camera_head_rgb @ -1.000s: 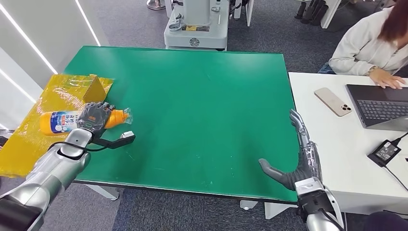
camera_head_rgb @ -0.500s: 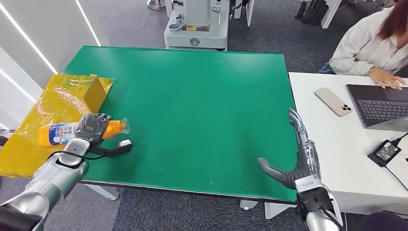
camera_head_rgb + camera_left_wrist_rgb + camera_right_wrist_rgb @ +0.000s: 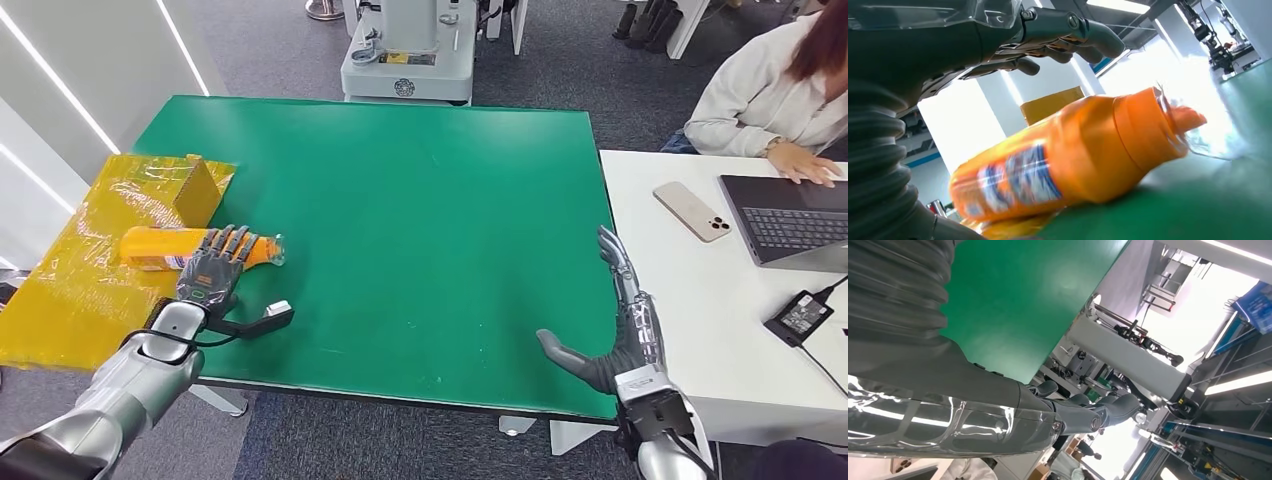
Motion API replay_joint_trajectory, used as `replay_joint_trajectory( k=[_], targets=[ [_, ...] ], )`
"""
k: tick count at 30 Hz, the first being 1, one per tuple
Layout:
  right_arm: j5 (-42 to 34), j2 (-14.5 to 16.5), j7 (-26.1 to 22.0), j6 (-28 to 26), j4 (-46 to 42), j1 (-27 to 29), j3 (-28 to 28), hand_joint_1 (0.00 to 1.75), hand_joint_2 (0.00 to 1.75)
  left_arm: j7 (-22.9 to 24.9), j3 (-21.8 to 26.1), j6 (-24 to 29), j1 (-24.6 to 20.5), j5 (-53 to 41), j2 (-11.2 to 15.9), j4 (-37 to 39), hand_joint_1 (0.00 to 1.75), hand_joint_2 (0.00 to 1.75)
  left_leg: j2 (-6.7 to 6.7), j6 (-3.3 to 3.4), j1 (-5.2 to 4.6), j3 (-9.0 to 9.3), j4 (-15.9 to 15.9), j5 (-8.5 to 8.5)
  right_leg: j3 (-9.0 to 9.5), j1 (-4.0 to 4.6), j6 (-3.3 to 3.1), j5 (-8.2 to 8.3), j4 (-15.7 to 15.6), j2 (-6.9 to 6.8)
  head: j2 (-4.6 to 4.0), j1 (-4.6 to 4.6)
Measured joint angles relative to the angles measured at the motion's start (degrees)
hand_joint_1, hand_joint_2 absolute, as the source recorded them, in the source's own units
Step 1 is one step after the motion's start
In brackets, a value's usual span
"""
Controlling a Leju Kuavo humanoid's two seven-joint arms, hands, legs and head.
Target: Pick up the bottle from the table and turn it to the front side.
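The orange bottle (image 3: 152,247) lies on its side at the left edge of the green table (image 3: 420,190), partly on a yellow sheet (image 3: 70,290), its clear cap pointing right. Its plain orange side faces up in the head view; the left wrist view shows a blue and white label on the bottle (image 3: 1068,150). My left hand (image 3: 216,268) hovers over the bottle's neck with fingers (image 3: 1058,30) spread, holding nothing. My right hand (image 3: 625,335) hovers open over the table's front right edge, also visible as the right hand (image 3: 1073,415) with straight fingers.
A small yellow cardboard box (image 3: 197,185) stands behind the bottle. A white desk (image 3: 700,300) to the right holds a phone (image 3: 691,211) and a laptop (image 3: 790,215), with a person (image 3: 770,95) typing. A grey machine base (image 3: 405,50) stands beyond the table.
The left hand held the bottle with its label up; now the bottle lies on the table rolled to its plain orange side, and the hand has let go and spread its fingers.
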Motion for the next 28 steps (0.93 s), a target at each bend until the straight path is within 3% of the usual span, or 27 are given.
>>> replay_joint_trajectory(
  k=[8, 13, 15, 19, 21, 25, 28],
  targets=[
    [0.0, -0.1, 0.3, -0.1, 0.0, 0.2, 0.1, 0.00, 1.75, -0.4, 2.1, 1.8, 0.6, 1.6, -2.1, 0.5, 0.00, 1.75, 0.00, 0.00, 0.00, 0.00, 0.0, 0.00, 0.00, 0.00, 0.00, 0.00, 0.0, 0.00, 0.00, 0.00],
    [0.0, -0.1, 0.6, -0.5, 0.0, 0.3, 0.1, 0.00, 1.75, -2.5, 4.2, 5.6, 1.1, 3.1, -4.1, 0.6, 0.00, 1.75, -0.01, 0.00, 0.00, 0.00, 0.0, 0.00, -0.01, 0.00, 0.00, 0.00, 0.0, -0.01, 0.00, 0.00],
    [-0.2, -0.2, 0.8, -1.1, -0.1, 0.7, 0.1, 0.00, 1.75, -6.7, 6.3, 7.2, 1.5, 6.3, -5.6, -0.5, 0.00, 1.75, -0.02, 0.00, -0.01, 0.00, 0.0, 0.00, -0.01, -0.01, 0.00, 0.00, 0.0, -0.02, 0.00, -0.01],
    [-1.0, -0.2, 1.1, -2.3, -0.4, 1.9, 0.1, 0.00, 1.75, -23.8, 13.4, 7.7, 3.1, 17.6, -10.9, -7.2, 0.00, 1.75, -0.13, 0.00, -0.03, -0.04, 0.0, 0.00, 0.00, -0.02, 0.00, 0.00, -0.1, -0.12, 0.00, 0.01],
    [-1.3, -0.2, 1.2, -2.6, -0.5, 2.2, 0.1, 0.00, 1.75, -30.1, 16.6, 7.7, 3.8, 21.8, -14.3, -11.2, 0.00, 1.75, -0.16, 0.02, -0.04, -0.06, 0.0, -0.01, 0.03, -0.04, 0.01, 0.01, -0.1, -0.15, 0.00, 0.01],
    [-2.2, -0.1, 1.1, -3.4, -0.5, 2.7, 0.1, 0.00, 1.75, -36.7, 18.2, 7.5, 7.2, 33.2, -20.0, -20.9, 0.00, 1.75, -0.07, 0.03, -0.06, -0.03, 0.0, -0.04, 0.02, -0.08, 0.03, 0.02, -0.1, -0.06, 0.00, 0.01],
    [-2.9, 0.2, 0.8, -3.9, -0.5, 3.3, 0.1, 0.00, 1.75, -37.2, 15.7, 6.4, 11.2, 42.0, -22.6, -29.9, 0.00, 1.75, -0.11, 0.03, -0.05, -0.03, 0.0, -0.07, 0.02, -0.07, 0.04, -0.01, -0.1, -0.09, 0.00, -0.01]
  ],
)
